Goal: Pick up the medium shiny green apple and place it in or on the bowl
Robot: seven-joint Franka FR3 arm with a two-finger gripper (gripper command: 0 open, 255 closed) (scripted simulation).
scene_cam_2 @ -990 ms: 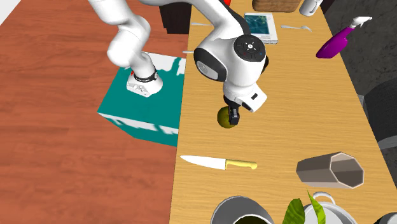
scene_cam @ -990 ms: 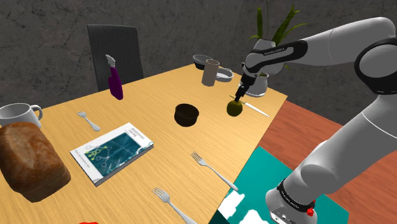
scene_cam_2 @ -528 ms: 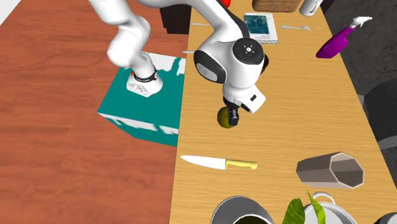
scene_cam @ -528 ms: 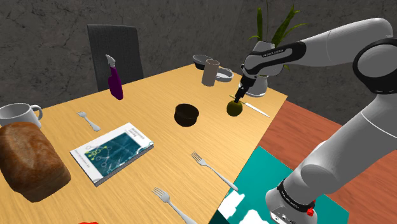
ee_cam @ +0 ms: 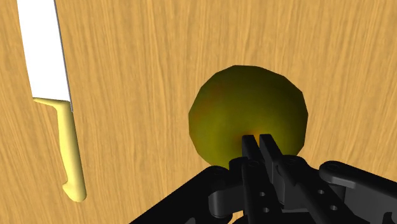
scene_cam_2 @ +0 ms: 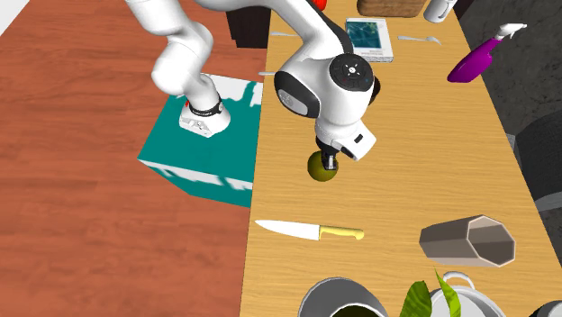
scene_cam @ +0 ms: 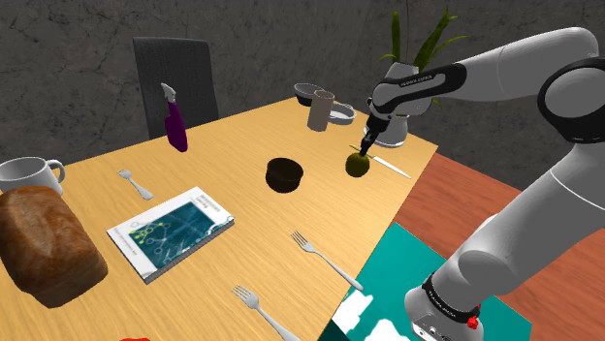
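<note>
The black two-finger gripper [ee_cam: 263, 142], tips together on nothing, hovers over the round olive-green apple [ee_cam: 245, 108], seemingly firm, light and slippery, best clasped across its widest middle.

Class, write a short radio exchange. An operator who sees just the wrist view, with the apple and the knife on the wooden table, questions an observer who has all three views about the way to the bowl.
Operator: The apple is right at the gripper. Where is the bowl?
Observer: The dark bowl stands on the table, at the shoulder view's left of the apple.
Operator: What lies past the knife?
Observer: In the second exterior view, a grey cup and a potted plant stand beyond the knife, on the side away from the apple.
</note>
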